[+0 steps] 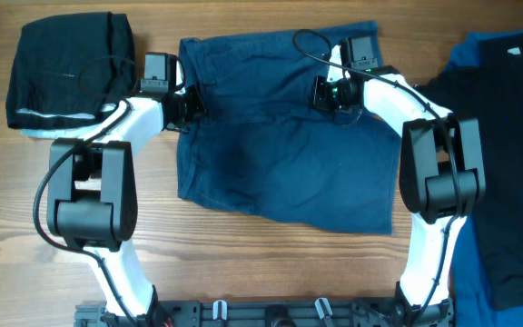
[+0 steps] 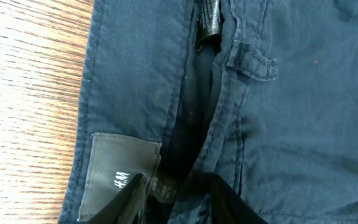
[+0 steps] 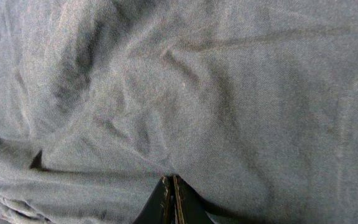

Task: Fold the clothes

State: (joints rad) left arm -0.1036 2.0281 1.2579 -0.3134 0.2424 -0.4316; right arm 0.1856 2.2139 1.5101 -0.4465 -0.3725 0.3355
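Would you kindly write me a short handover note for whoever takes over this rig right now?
Left claw: open, at the left edge of the navy shorts, by the label.
Right claw: shut, tips on the upper right part of the shorts; whether it pinches cloth is unclear.
Things: shorts mid-table; folded black garment at far left; second black garment lying on a royal-blue garment at right.
Done: the far-left garment looks folded.
Left: finish folding the shorts, then probably the two at right.
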